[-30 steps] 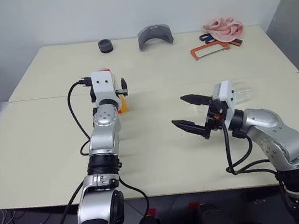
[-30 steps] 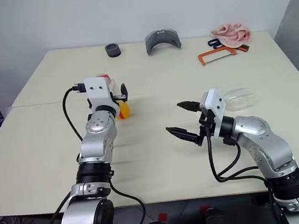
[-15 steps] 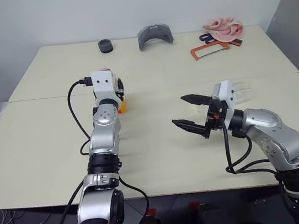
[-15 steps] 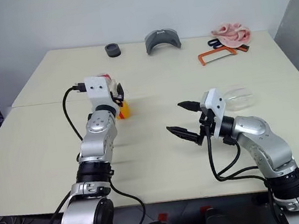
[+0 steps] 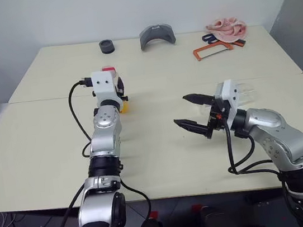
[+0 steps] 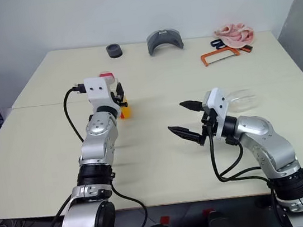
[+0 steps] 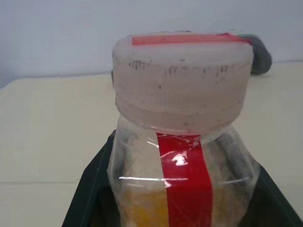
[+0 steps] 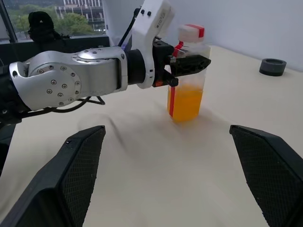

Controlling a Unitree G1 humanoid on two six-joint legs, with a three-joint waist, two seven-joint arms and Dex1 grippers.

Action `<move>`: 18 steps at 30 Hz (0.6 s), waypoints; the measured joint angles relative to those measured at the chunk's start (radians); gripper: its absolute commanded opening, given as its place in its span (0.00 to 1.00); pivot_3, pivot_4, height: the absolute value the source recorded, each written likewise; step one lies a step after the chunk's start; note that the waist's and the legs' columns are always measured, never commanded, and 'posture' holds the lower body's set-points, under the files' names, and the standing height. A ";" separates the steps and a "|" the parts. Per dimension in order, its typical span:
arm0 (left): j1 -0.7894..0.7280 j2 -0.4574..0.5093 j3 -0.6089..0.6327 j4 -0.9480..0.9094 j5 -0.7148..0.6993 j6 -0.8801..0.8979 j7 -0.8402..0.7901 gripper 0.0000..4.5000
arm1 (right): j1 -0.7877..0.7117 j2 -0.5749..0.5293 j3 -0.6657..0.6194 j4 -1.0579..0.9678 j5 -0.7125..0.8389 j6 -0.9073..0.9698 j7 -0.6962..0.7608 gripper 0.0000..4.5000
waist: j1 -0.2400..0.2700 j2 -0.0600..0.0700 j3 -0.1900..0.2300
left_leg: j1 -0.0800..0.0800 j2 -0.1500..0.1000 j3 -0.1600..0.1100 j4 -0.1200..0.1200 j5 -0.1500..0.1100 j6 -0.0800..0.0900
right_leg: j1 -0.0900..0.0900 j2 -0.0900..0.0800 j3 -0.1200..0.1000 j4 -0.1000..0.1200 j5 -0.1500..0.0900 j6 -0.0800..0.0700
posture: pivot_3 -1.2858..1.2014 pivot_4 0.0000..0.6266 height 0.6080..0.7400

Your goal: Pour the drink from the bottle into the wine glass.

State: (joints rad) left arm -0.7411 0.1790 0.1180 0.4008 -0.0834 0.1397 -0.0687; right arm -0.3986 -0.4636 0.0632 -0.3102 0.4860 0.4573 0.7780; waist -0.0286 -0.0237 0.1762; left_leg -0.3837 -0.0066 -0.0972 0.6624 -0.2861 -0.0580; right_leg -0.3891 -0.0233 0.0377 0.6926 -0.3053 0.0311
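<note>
Hidden: the left arm's white wrist block covers most of the bottle [image 8: 185, 71] in the head views; there, a bit of red-and-white cap and the orange base show past it.
Cut off: the left wrist view crops the bottle below the liquid line, so its foot does not show there.
Hard to make out: the wine glass [image 6: 242, 100] is clear and sits behind the right arm's white wrist block; its bowl shows, its stem and foot cannot be made out.
Left arm: stretched forward over the left half of the table [image 5: 164, 162], forearm nearly straight, gripper about level.
Left gripper [image 8: 182, 66]: clenched on the bottle, black fingers pressed to its sides just under the cap.
Right arm: elbow bent near the table's near right edge, forearm angled inward toward the centre.
Right gripper [image 5: 192, 112]: released, jaws spread wide, nothing between them, hanging above bare table.
Bottle: upright, left of the table's centre, well back from the near edge.
Drink [image 8: 184, 103]: orange, filling the lower part of the bottle.
Wine glass place: right half of the table, just beyond the right wrist.
Labels: a plain red stripe runs down the bottle and across the cap; no lettering can be read.
</note>
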 measured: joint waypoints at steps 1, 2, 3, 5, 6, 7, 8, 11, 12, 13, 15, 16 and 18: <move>0.014 -0.001 -0.005 -0.015 -0.036 -0.014 -0.076 0.41 | 0.008 -0.006 -0.013 -0.008 0.001 0.000 -0.005 1.00 | 0.000 0.000 0.000 | 0.000 0.000 0.000 0.000 0.000 0.000 | 0.000 0.000 0.000 0.000 0.000 0.000 | 0.52 0.24 1.00; 0.027 -0.004 -0.015 -0.033 -0.076 -0.018 -0.157 0.41 | 0.021 -0.016 -0.028 -0.022 0.002 0.003 -0.014 1.00 | 0.001 0.000 0.000 | 0.000 0.000 0.000 0.000 0.000 0.000 | 0.000 0.000 0.000 -0.001 0.000 0.000 | 0.52 0.24 1.00; 0.040 -0.005 -0.027 -0.049 -0.113 -0.017 -0.231 0.40 | 0.033 -0.025 -0.043 -0.035 0.007 0.008 -0.019 1.00 | 0.003 0.000 0.000 | -0.001 0.000 0.000 0.000 0.000 0.000 | 0.000 0.000 0.000 -0.001 0.000 0.000 | 0.52 0.24 1.00; 0.061 -0.005 -0.055 -0.073 -0.177 -0.005 -0.374 0.40 | 0.050 -0.040 -0.060 -0.064 0.013 0.020 -0.028 1.00 | 0.003 0.000 0.000 | -0.001 0.000 0.000 0.000 0.000 0.000 | 0.000 -0.001 0.000 -0.002 0.000 0.000 | 0.52 0.24 1.00; 0.068 0.001 -0.076 -0.084 -0.200 0.006 -0.446 0.40 | 0.067 -0.047 -0.073 -0.086 0.026 0.033 -0.035 1.00 | 0.002 0.000 0.000 | -0.002 0.000 0.000 0.000 0.000 0.000 | 0.000 0.000 0.000 -0.002 0.000 0.000 | 0.52 0.24 1.00; 0.072 0.011 -0.100 -0.091 -0.217 0.013 -0.518 0.40 | 0.082 -0.056 -0.085 -0.111 0.038 0.047 -0.042 1.00 | 0.001 0.000 0.000 | -0.002 0.000 0.000 0.000 0.000 0.000 | 0.000 0.000 0.000 -0.002 0.000 0.000 | 0.52 0.24 1.00; 0.073 0.022 -0.120 -0.094 -0.228 0.020 -0.578 0.40 | 0.094 -0.068 -0.094 -0.133 0.049 0.061 -0.046 1.00 | 0.001 0.000 0.000 | -0.001 0.000 0.000 0.000 0.000 0.000 | 0.000 0.000 0.000 -0.002 0.000 0.000 | 0.52 0.24 1.00; 0.072 0.057 -0.181 -0.099 -0.247 0.033 -0.753 0.40 | 0.116 -0.089 -0.132 -0.214 0.089 0.114 -0.079 1.00 | -0.004 0.000 0.000 | -0.001 0.000 0.001 0.000 0.000 0.000 | 0.000 0.001 0.000 -0.002 0.000 0.000 | 0.52 0.24 1.00; 0.068 0.061 -0.200 -0.098 -0.249 0.033 -0.798 0.40 | 0.115 -0.090 -0.139 -0.241 0.101 0.131 -0.092 1.00 | -0.005 0.000 0.000 | -0.001 0.000 0.001 0.000 0.000 0.000 | 0.000 0.002 0.000 -0.002 0.000 0.000 | 0.52 0.24 1.00; 0.062 0.066 -0.218 -0.097 -0.248 0.029 -0.839 0.40 | 0.110 -0.090 -0.140 -0.261 0.113 0.149 -0.110 1.00 | -0.005 0.000 0.000 | -0.001 0.000 0.000 0.000 0.000 0.001 | 0.000 0.002 0.000 -0.002 0.000 0.000 | 0.52 0.24 1.00; 0.037 0.076 -0.252 -0.084 -0.241 0.016 -0.915 0.40 | 0.080 -0.078 -0.134 -0.293 0.130 0.199 -0.160 1.00 | -0.006 0.000 0.000 | 0.000 0.000 0.000 0.000 0.000 0.001 | 0.000 0.003 0.000 -0.001 0.000 0.000 | 0.52 0.24 1.00; 0.022 0.079 -0.264 -0.072 -0.234 0.005 -0.947 0.40 | 0.052 -0.070 -0.122 -0.301 0.129 0.226 -0.195 1.00 | -0.006 0.000 0.000 | 0.000 -0.001 0.001 0.000 -0.001 0.001 | 0.000 0.003 0.000 0.000 0.000 0.000 | 0.52 0.24 1.00; 0.001 0.079 -0.273 -0.067 -0.230 -0.001 -0.997 0.40 | 0.006 -0.053 -0.098 -0.313 0.125 0.261 -0.246 1.00 | -0.006 0.000 0.000 | 0.000 0.000 0.000 0.000 -0.002 0.003 | 0.000 0.003 0.000 0.000 0.000 0.000 | 0.52 0.24 1.00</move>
State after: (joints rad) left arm -0.7401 0.2584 -0.1552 0.3342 -0.3139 0.1386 -1.0653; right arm -0.3927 -0.5164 -0.0349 -0.6230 0.6109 0.7183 0.5321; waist -0.0349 -0.0233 0.1764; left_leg -0.3834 -0.0069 -0.0971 0.6624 -0.2879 -0.0546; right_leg -0.3889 -0.0201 0.0380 0.6926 -0.3053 0.0310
